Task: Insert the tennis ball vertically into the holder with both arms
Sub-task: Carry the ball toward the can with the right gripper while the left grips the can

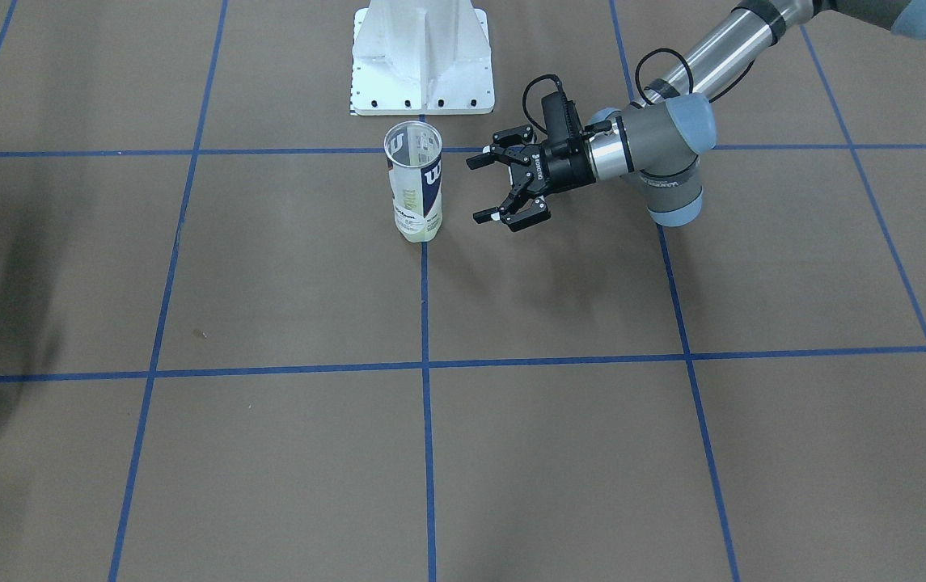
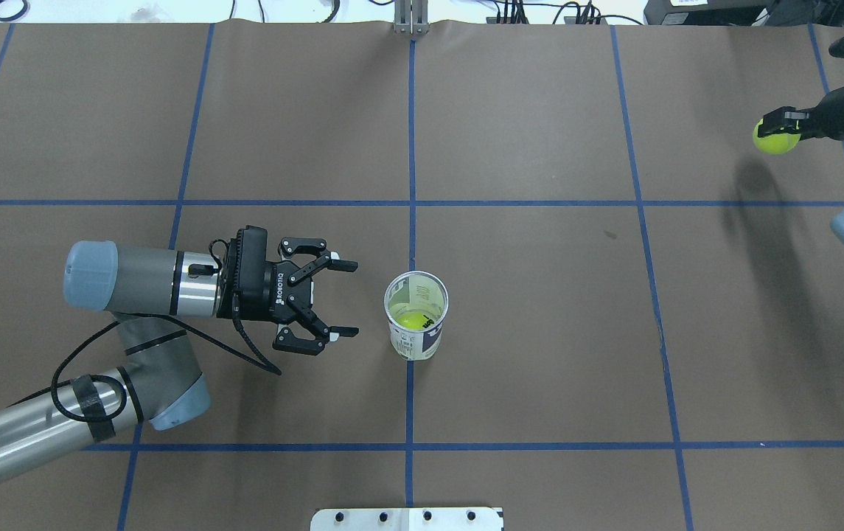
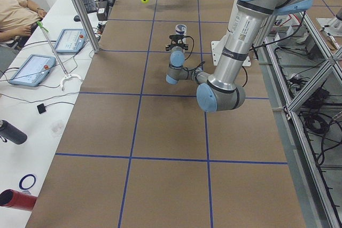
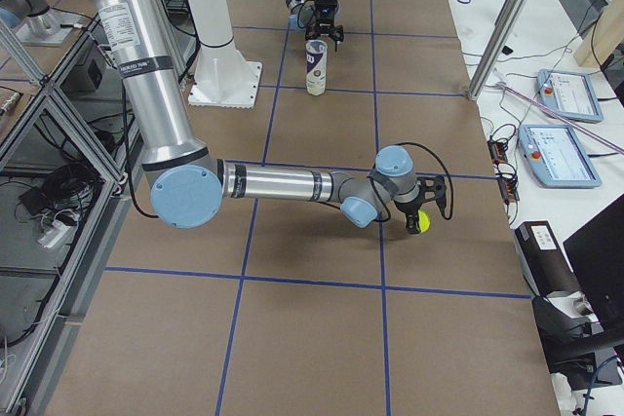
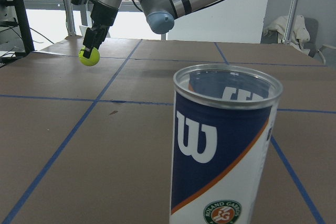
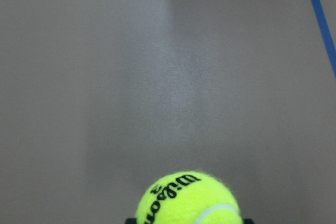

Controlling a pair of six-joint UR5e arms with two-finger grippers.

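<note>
**One ball in the can, one ball in a gripper**

The holder [image 2: 422, 344] stands straight up near the middle of the brown table [image 2: 539, 354]. It sits right on one of the blue tape lines [image 2: 410, 413]. It is a see-through can with a white and dark blue label and a big white "W" on it. Its top is open. From above you can see down into it. A yellow-green second ball [image 2: 413, 319] lies at the very bottom.

The left gripper [image 2: 352, 299] is just beside the holder, on the robot's left side of it. It lies sideways, low over the table, and points at the can. Its two black fingers are spread wide apart. They hold nothing and do not touch the can.

The right gripper [image 2: 777, 124] is far away, near the table's far edge on the robot's right. Its fingers are pinched tight on a tennis ball [image 2: 775, 140]. They point down, with the ball at their tips. The ball hangs a little above the table, and its dark shadow falls on the brown paper close by. The wrist camera there shows black letters on the ball.

A white pedestal [image 1: 422, 65] stands on the robot's side of the holder, close to it but not touching.
</note>
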